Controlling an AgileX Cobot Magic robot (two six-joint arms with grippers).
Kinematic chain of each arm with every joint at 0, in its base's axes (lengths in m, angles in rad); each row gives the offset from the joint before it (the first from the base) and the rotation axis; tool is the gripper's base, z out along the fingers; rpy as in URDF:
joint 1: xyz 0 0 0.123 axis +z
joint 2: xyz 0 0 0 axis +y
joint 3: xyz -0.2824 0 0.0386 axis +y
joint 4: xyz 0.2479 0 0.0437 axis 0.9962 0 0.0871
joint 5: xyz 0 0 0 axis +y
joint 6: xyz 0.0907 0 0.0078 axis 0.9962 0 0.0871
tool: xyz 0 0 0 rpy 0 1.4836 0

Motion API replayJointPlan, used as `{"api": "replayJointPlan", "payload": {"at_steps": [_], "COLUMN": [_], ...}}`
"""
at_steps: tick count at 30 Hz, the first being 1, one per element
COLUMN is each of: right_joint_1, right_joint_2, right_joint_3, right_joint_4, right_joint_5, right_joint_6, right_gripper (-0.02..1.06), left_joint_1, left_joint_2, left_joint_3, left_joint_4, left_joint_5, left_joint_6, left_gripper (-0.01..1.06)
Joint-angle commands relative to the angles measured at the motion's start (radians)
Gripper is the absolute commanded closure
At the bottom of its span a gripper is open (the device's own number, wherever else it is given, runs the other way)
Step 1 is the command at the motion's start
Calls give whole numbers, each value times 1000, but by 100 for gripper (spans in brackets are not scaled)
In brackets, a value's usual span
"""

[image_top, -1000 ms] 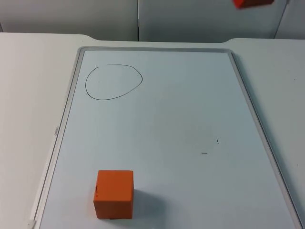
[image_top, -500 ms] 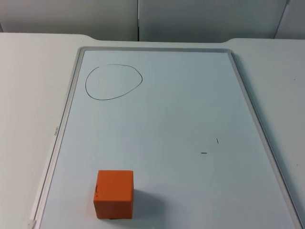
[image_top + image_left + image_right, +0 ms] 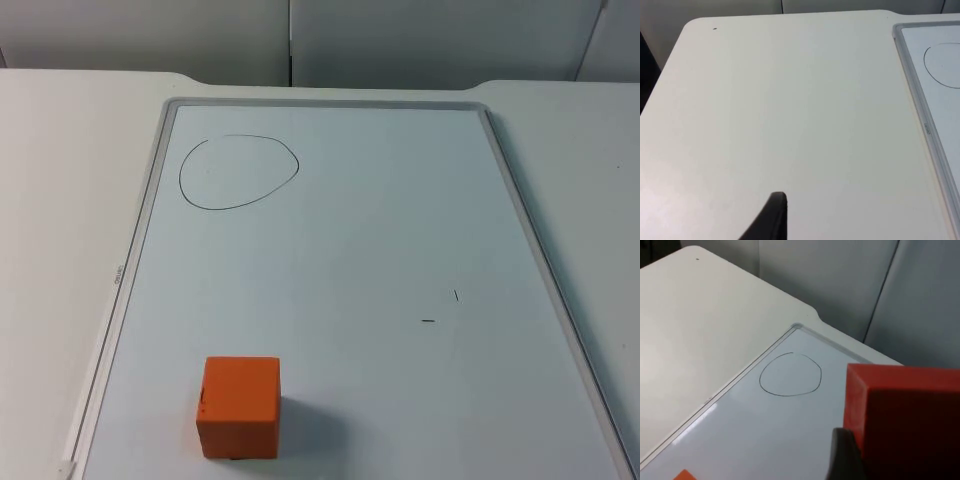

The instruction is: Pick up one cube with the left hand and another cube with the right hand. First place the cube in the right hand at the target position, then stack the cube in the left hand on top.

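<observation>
We think this is a lab or test room. We see a plain white tabletop [image 3: 60, 200], a grey wall [image 3: 400, 40] right behind it, and a whiteboard [image 3: 350, 250] lying flat with a circle [image 3: 239, 172] drawn on it.

Top looks down on whiteboard [image 3: 330, 250]; both wrists share its drawn circle [image 3: 239, 172]

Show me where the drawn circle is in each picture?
Top view: the drawn circle is on the whiteboard, at its far left part.
Left wrist view: part of the circle is cut off by the picture's edge.
Right wrist view: the circle sits beyond the held orange cube.
Shared landmark: the whiteboard's grey frame.
</observation>
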Motion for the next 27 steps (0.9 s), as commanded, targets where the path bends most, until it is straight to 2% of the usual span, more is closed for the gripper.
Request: {"api": "replayJointPlan", "payload": {"at_steps": [1,4,5,9,10,12,13,14,17,22,26,27], "right_joint_1": [-39,-105,-105,-214,-214,-249,-249,-261,-261,-261,-261,-261], "right_joint_2": [-4,-4,-4,19,19,44,44,63,92,98,93,93], "right_joint_3": [1,1,1,1,1,1,1,1,1,1,1,1], "right_joint_4": [21,139,139,254,254,353,353,420,437,437,439,439], "right_joint_5": [-20,-20,-20,-12,-12,-5,-5,-3,-4,-4,-4,-4], "right_joint_6": [-13,-119,-119,-198,-198,-276,-276,-328,-337,-337,-337,-337], "right_gripper": [105,105,105,105,105,105,105,105,105,105,105,105], "left_joint_1": [2,2,2,2,2,2,2,2,2,2,2,2], "left_joint_2": [-5,-5,-5,-5,-5,-5,-5,-5,14,89,268,268], "left_joint_3": [3,3,3,3,3,3,3,1,-31,-81,-127,-127], "left_joint_4": [-1,-1,-1,-1,-1,-14,-14,-46,-146,-217,-459,-459], "left_joint_5": [-9,-9,-9,-9,-9,-9,-9,-11,-22,-25,-106,-106], "left_joint_6": [-4,-4,-4,-4,-4,-4,-4,-4,-4,29,191,191], "left_gripper": [0,0,0,0,0,0,0,0,0,0,0,0]}}
